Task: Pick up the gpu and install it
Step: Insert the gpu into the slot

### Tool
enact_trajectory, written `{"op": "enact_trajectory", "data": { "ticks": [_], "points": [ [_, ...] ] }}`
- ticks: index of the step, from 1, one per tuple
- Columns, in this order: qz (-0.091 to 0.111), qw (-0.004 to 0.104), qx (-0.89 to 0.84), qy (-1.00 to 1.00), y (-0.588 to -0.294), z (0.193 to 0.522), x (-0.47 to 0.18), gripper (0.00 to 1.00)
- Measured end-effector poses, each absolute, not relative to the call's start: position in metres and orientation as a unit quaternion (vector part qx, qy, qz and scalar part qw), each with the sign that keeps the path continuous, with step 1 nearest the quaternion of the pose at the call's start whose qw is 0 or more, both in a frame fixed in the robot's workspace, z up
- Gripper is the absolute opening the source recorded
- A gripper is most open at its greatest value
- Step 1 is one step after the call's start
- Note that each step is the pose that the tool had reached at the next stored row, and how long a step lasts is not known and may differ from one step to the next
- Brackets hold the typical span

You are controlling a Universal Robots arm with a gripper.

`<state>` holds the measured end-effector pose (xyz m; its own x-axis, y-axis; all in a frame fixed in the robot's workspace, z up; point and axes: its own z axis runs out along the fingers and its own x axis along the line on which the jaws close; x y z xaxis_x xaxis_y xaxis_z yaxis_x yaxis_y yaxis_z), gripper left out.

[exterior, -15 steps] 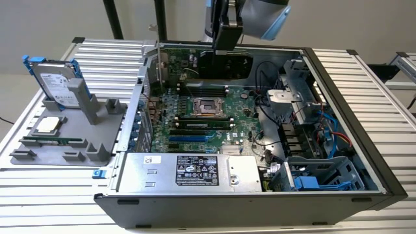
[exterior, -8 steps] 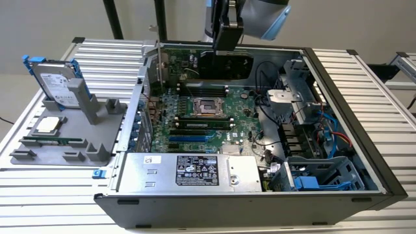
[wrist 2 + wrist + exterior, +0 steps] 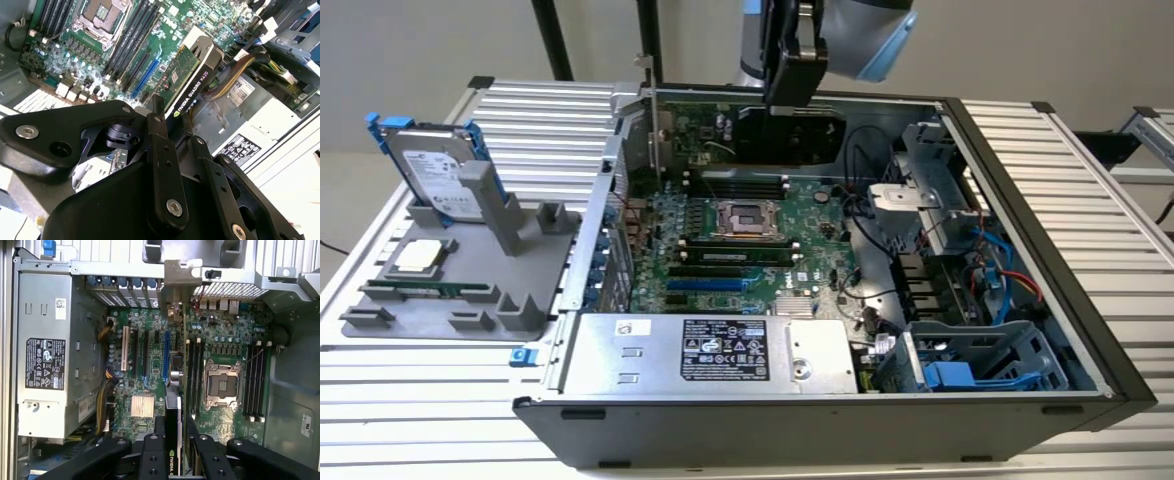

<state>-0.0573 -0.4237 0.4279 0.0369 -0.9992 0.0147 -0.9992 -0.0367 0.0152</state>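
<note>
The gpu (image 3: pixel 787 135) hangs upright over the far part of the motherboard (image 3: pixel 720 250) inside the open computer case (image 3: pixel 1041 250). My gripper (image 3: pixel 794 95) is shut on its upper edge. In the second wrist view the gpu (image 3: pixel 192 80) shows its green board on one face and its black shroud on the other, below the gripper (image 3: pixel 175 127). In the first wrist view the gpu (image 3: pixel 172 415) appears edge-on between the black fingers (image 3: pixel 159 442) of the gripper (image 3: pixel 175 445). There it is roughly in line with the long blue slot (image 3: pixel 166 355) and above the board.
A grey fixture (image 3: pixel 454 300) on the exterior view's left holds a silver hard drive with blue rails (image 3: pixel 434 170), a processor chip (image 3: pixel 420 255) and a memory stick (image 3: pixel 427 290). Inside the case are the power supply (image 3: pixel 720 350), the empty processor socket (image 3: pixel 744 215), cables (image 3: pixel 907 240) and a drive cage (image 3: pixel 974 360).
</note>
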Motion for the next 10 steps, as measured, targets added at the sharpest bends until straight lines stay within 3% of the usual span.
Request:
{"op": "enact_trajectory", "data": {
  "ticks": [10],
  "points": [
    [0.000, 0.011, 0.720, -0.694, -0.4237, 0.4252, -0.0476, 0.00]
  ]
}}
